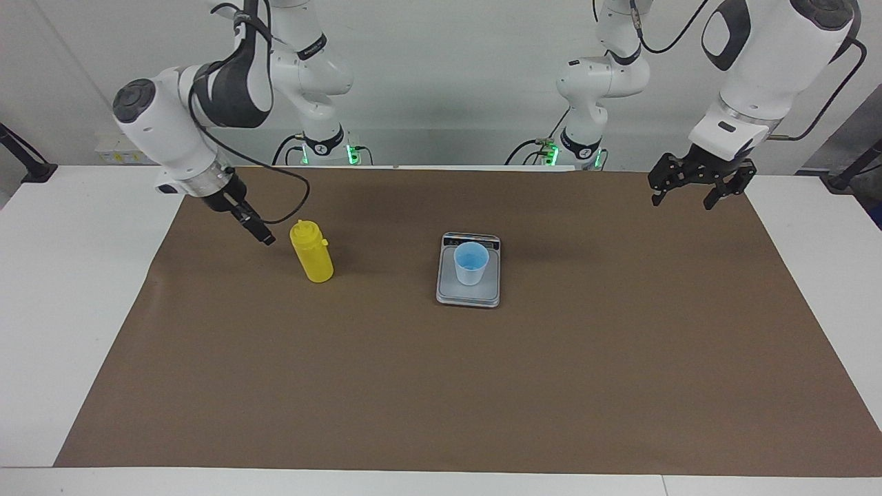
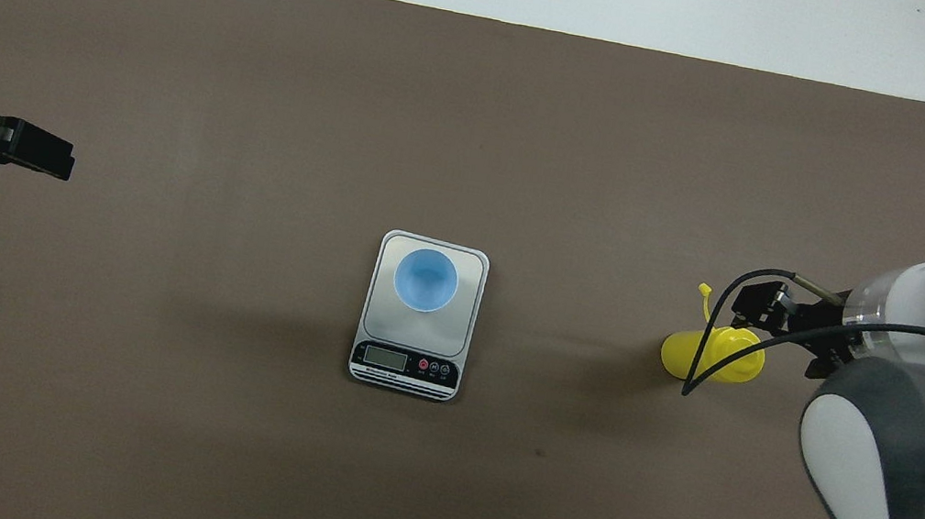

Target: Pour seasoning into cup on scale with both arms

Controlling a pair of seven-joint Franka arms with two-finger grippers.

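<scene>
Right end effector (image 1: 265, 238) spread, empty, just beside the upright bottle (image 1: 312, 252); left end effector (image 1: 699, 184) spread, empty, waiting.

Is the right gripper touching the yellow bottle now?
Apart. The facing view shows brown mat between the right gripper and the upright yellow bottle.
</scene>
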